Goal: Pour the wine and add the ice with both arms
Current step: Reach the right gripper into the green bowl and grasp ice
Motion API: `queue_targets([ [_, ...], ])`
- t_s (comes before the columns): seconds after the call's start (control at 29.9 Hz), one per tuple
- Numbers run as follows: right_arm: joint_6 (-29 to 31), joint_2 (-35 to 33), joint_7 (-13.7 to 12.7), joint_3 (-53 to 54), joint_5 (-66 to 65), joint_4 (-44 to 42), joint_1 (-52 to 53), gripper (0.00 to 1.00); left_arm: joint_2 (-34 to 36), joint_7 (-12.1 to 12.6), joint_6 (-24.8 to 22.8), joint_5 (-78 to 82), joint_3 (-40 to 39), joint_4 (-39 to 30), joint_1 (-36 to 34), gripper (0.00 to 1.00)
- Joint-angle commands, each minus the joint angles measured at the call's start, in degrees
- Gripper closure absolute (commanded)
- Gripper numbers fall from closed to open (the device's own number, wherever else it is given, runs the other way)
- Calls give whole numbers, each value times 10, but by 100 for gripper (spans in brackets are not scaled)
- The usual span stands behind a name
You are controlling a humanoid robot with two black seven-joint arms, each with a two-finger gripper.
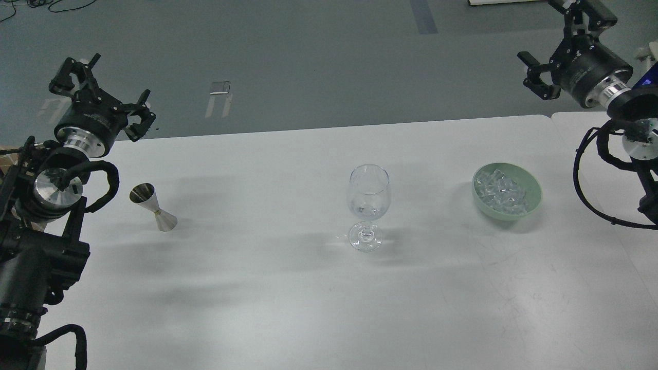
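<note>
Left gripper (110, 95) and right gripper (563, 49) hang spread and empty above the surface (267, 288).

Steel measuring cup (153, 207) stands left, thin breakable wine glass (368, 205) middle; hold its stem. Ice (501, 191) fills the green bowl (534, 198), probably slippery.

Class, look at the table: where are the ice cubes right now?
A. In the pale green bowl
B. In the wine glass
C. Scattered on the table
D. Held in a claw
A: the ice cubes lie heaped inside the pale green bowl, right of the wine glass.
</note>
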Motion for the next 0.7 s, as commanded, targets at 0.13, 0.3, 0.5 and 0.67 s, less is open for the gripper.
queue_targets([
  [0.13, 0, -40, 2, -129, -66, 0, 68, 0, -28, 1, 4, -2, -2, -2, -4, 2],
  [0.3, -3, -67, 5, -213, -174, 3, 116, 0, -25, 6, -12, 0, 0, -2, -1, 2],
  [0.5, -2, -68, 34, -282, -266, 18, 133, 0, -25, 10, -15, 0, 5, -2, 3, 2],
  [0.67, -2, -73, 38, -360, -362, 25, 173, 0, -21, 10, -18, -1, 5, -2, -1, 2],
])
